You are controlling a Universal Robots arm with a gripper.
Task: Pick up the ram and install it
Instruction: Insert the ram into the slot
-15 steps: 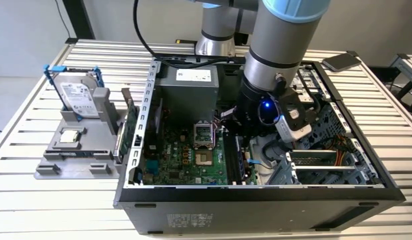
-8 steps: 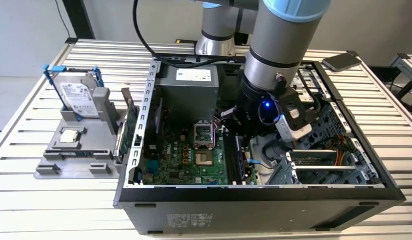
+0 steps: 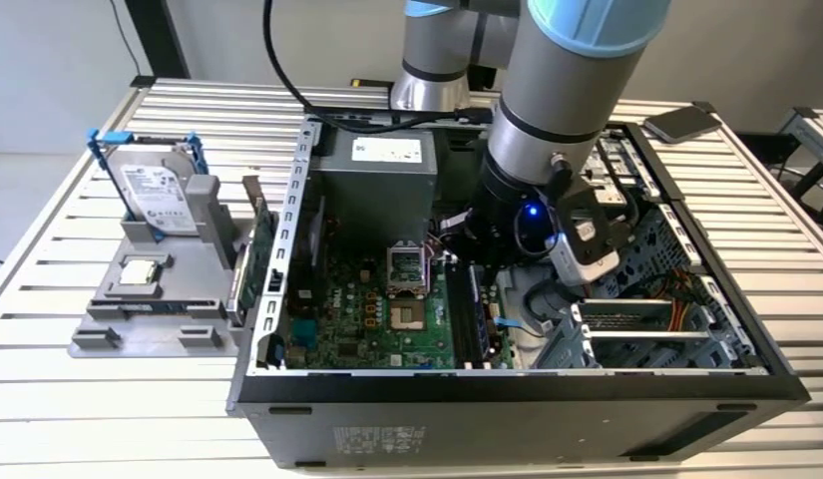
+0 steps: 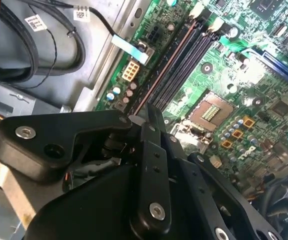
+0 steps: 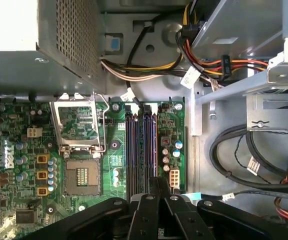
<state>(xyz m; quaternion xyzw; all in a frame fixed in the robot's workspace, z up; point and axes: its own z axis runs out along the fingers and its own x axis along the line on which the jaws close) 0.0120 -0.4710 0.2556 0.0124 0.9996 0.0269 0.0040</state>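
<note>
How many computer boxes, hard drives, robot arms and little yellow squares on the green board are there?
Computer case: 1
Hard drive: 1
Robot arm: 1
Yellow squares: 3
Total: 6

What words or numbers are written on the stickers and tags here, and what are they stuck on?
None of the print can be made out well enough to quote.
hard drive label, on the upright drive outside the case: print too small to read.
power supply sticker: too small to read.
case front sticker: too small to read.
cable tag, on a black cable: dark marks, not readable.
wire bundle tag: not readable.
</note>
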